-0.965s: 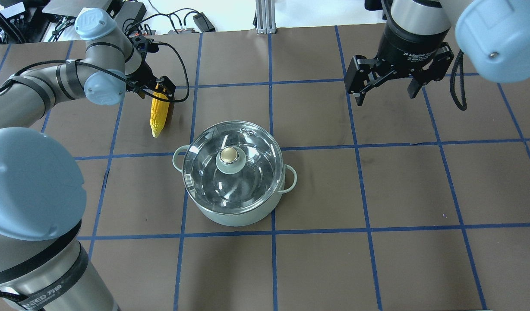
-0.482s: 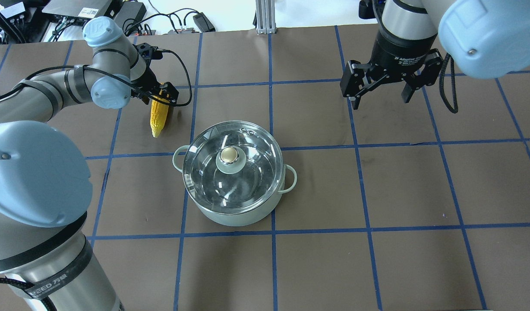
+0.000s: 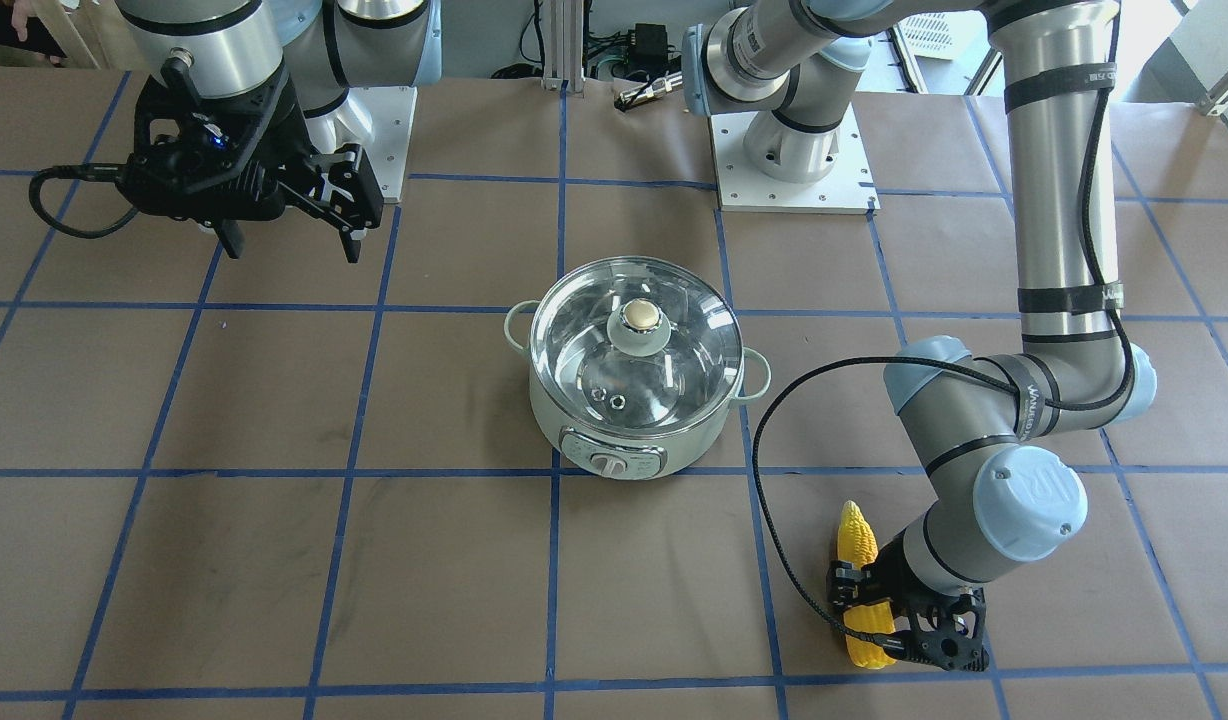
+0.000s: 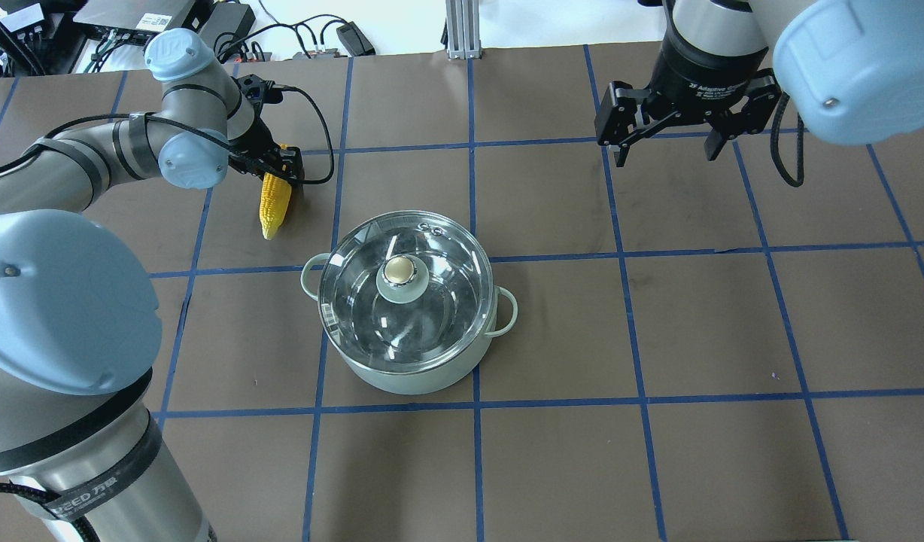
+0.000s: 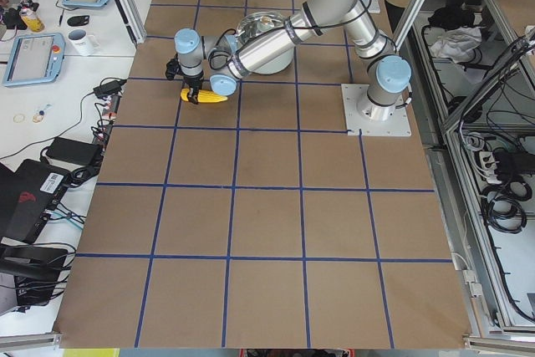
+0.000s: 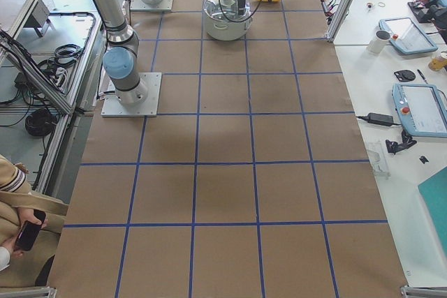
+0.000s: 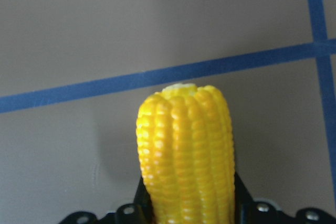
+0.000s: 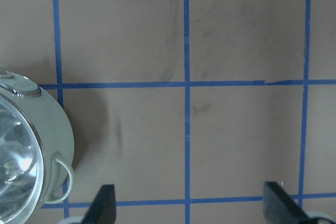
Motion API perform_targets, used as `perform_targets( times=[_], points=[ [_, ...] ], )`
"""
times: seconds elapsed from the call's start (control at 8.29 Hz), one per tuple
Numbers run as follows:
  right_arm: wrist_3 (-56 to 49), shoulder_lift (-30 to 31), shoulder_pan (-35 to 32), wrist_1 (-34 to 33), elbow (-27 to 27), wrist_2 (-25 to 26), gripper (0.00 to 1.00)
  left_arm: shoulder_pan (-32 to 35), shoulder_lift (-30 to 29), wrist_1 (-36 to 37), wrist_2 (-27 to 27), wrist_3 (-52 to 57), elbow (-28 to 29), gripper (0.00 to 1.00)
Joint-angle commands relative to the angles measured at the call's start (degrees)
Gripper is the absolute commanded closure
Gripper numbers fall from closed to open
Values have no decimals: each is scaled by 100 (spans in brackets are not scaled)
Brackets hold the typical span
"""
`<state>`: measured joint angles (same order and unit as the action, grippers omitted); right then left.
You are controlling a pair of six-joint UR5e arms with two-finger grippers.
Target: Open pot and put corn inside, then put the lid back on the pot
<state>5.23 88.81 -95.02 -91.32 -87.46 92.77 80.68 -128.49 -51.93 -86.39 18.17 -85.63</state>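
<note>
The mint-green pot (image 4: pixel 417 380) stands mid-table with the glass lid (image 4: pixel 439 248) on it, and also shows in the front view (image 3: pixel 574 430) under its lid (image 3: pixel 689 365). The yellow corn (image 4: pixel 274 207) lies left of the pot, tip toward me. My left gripper (image 4: pixel 283 167) is closing on its thick end, as the front view (image 3: pixel 909 620) and the left wrist view of the corn (image 7: pixel 186 156) show. My right gripper (image 4: pixel 665 139) is open and empty, high above the table to the far right of the pot; it also shows in the front view (image 3: pixel 286 228).
Brown paper with blue tape grid lines covers the table (image 4: pixel 658 339). The right wrist view shows the pot's side and loop handle (image 8: pixel 55 145) at its left edge. Cables and electronics (image 4: pixel 229 30) lie beyond the far edge.
My left gripper has come down over the corn's thick end, and the corn has shifted slightly. My right gripper has moved a little farther from me, still open.
</note>
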Motion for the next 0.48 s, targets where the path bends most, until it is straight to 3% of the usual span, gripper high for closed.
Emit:
perform_targets(
  times=[0.0, 0.24, 0.36],
  points=[
    [92, -164, 2, -595, 45, -49, 0, 9, 148, -71, -141, -15, 12, 100],
    [48, -205, 237, -904, 54, -22, 0, 0, 629, -736, -177, -15, 12, 100],
    [66, -197, 282, -896, 45, -100, 0, 0, 998, -1149, -438, -15, 12, 100]
  ],
)
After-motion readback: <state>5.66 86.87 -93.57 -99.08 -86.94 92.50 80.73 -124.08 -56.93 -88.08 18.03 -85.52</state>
